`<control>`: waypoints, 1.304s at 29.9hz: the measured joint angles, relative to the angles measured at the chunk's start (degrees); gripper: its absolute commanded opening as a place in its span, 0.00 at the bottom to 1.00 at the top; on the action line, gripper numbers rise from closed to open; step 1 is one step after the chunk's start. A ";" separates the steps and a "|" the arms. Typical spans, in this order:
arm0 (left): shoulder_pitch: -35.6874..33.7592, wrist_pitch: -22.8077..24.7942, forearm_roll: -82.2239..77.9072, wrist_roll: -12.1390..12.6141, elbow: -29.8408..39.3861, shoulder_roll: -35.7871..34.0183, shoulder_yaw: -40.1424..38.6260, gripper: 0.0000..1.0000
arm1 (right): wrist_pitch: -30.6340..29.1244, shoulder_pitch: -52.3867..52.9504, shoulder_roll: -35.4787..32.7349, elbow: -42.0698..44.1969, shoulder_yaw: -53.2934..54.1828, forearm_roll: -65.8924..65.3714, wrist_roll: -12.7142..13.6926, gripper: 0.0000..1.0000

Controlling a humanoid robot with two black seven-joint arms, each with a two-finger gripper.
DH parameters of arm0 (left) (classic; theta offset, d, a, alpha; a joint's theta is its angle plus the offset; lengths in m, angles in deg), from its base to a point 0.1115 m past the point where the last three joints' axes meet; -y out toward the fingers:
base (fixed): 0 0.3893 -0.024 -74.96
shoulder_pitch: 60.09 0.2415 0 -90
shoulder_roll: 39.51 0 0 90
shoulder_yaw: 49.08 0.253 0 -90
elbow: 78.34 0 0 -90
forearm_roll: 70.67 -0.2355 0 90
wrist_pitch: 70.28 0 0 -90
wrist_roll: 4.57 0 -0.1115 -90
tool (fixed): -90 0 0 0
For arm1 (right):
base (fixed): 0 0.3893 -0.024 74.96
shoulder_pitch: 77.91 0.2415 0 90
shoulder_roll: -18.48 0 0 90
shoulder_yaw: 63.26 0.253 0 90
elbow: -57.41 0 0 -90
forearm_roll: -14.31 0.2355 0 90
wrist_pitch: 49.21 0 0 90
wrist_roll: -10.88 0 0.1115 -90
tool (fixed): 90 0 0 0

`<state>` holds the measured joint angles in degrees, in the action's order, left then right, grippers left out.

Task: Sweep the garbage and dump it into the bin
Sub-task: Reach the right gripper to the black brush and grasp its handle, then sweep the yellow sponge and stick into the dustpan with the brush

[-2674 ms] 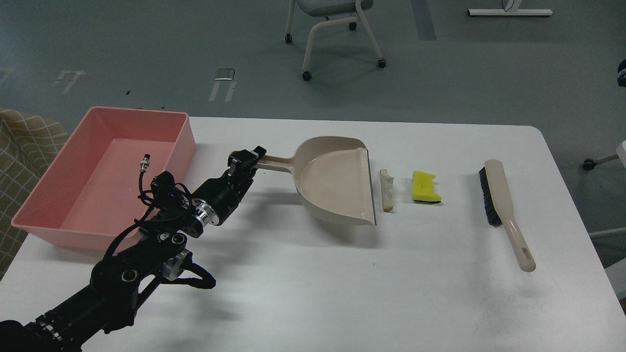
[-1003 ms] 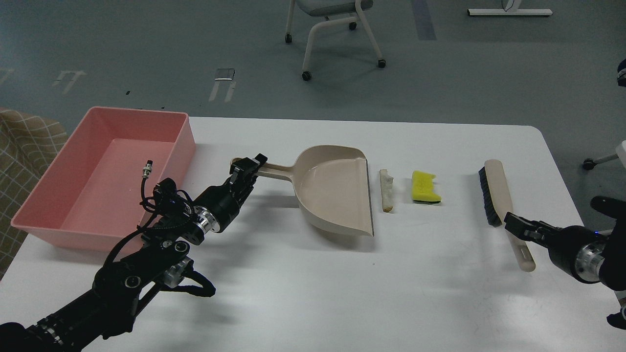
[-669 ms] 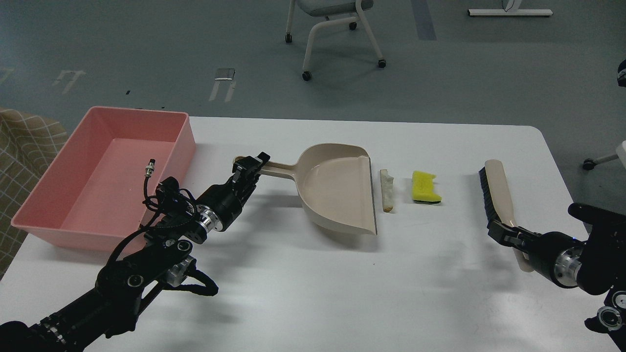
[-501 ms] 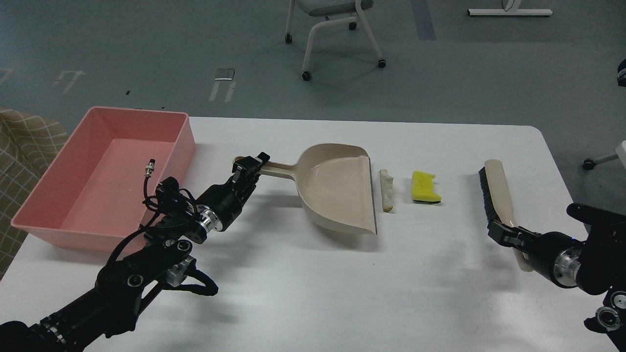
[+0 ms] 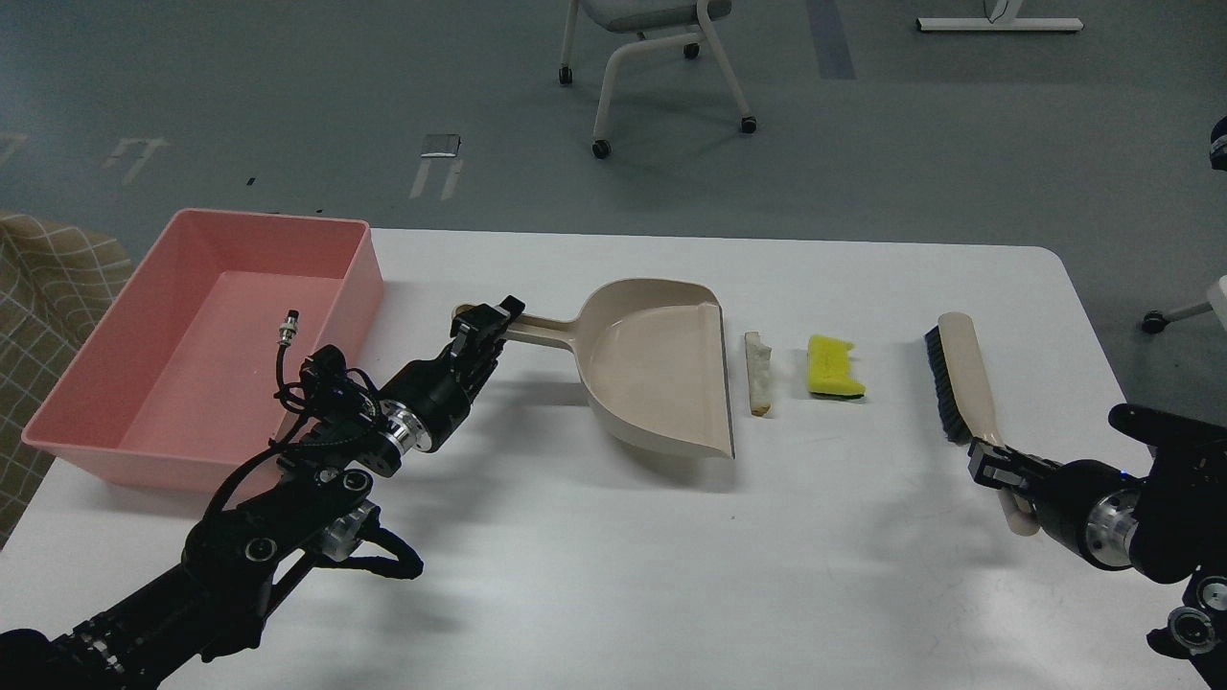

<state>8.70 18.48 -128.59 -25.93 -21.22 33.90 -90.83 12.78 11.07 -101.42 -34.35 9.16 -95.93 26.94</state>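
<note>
The garbage lies mid-table: a white bread slice (image 5: 758, 373) with brown crust, seen edge-on, and to its right a yellow sponge (image 5: 832, 366) with dark green backing. The beige dustpan (image 5: 661, 369) sits just left of the bread, its open edge facing it. My left gripper (image 5: 484, 331) is shut on the dustpan's handle. My right gripper (image 5: 997, 470) is shut on the handle of the beige brush (image 5: 959, 379), whose black bristles face left toward the sponge. The pink bin (image 5: 206, 340) stands at the table's left and looks empty.
The white table (image 5: 623, 575) ends close on the right, by my right arm. A chair on castors (image 5: 652, 57) stands on the floor beyond the far edge. A checked fabric seat (image 5: 48, 316) is left of the bin.
My right arm came into view and closed on the brush handle. The brush has since shifted a little left and turned. The dustpan, held by my left gripper, settled lower and moved slightly.
</note>
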 measured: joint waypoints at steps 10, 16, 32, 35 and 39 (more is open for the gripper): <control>0.26 -0.01 -0.07 -0.14 0.00 0.12 0.00 0.00 | 0.00 0.63 2.00 -0.25 -0.50 0.30 -0.22 0.00; 0.38 -0.42 -0.07 -0.03 -1.57 0.22 0.08 0.00 | 0.00 1.29 2.87 -0.16 -1.56 0.43 -0.08 0.00; 0.47 -1.92 -0.10 -1.36 -3.60 1.11 0.10 0.00 | 0.00 10.15 6.99 -0.49 -11.69 0.84 -0.13 0.00; 0.47 -1.94 -0.10 -1.47 -3.60 1.10 0.10 0.00 | 0.00 12.31 8.50 -0.03 -13.20 1.86 -0.05 0.00; 0.47 -2.01 -0.02 -1.70 -3.61 1.12 0.05 0.00 | 0.01 14.90 10.15 0.98 -16.76 3.42 0.37 0.00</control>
<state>9.17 16.47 -128.61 -27.63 -24.82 35.02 -90.78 12.79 25.97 -91.27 -33.37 -7.59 -92.51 27.32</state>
